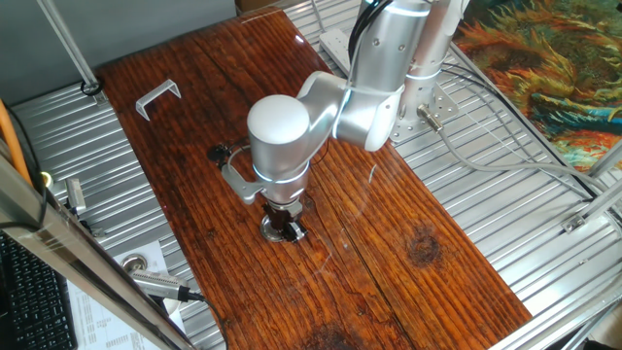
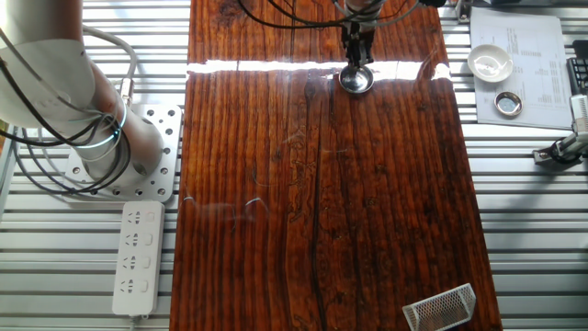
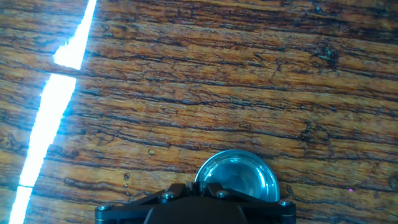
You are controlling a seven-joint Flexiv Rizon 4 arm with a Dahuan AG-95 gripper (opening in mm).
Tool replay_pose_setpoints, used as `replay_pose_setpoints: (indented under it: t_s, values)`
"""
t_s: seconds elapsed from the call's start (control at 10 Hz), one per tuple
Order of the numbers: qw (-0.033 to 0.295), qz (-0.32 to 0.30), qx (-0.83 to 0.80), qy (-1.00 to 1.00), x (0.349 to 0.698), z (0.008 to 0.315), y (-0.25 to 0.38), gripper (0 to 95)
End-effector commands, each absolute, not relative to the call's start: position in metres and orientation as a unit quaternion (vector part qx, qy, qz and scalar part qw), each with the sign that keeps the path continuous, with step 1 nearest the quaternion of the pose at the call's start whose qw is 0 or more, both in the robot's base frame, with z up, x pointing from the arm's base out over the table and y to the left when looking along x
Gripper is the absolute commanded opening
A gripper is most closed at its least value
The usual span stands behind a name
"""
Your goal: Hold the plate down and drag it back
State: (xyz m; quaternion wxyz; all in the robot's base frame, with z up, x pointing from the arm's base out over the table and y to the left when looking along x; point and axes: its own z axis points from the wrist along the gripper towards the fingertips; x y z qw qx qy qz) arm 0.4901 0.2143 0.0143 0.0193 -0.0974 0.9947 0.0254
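The plate [image 1: 275, 230] is a small round metal disc with a shiny rim, lying on the dark wooden tabletop [image 1: 389, 224]. My gripper [image 1: 289, 227] points straight down with its tip on the plate, jaws together. In the other fixed view the plate [image 2: 356, 81] lies at the far end of the board, in the glare strip, with the gripper [image 2: 356, 57] on its far side. In the hand view the plate [image 3: 239, 176] shows at the bottom edge, partly hidden by the gripper [image 3: 196, 188]. Nothing is held between the jaws.
A bent silver U-shaped bracket [image 1: 157, 97] lies near one corner of the board; it also shows in the other fixed view [image 2: 439, 306]. Beside the board are a white power strip [image 2: 138, 256], a white bowl [image 2: 490, 62] and a metal ring [image 2: 507, 103] on paper.
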Motion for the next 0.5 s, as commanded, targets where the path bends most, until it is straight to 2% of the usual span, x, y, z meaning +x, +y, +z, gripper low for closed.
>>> replay_pose_setpoints:
  t_s: [0.1, 0.5]
  values:
    - [0.020, 0.024, -0.095, 0.995, 0.4902, 0.0008, 0.2140, 0.0]
    - [0.020, 0.022, -0.099, 0.995, 0.4901, 0.0038, 0.2140, 0.0]
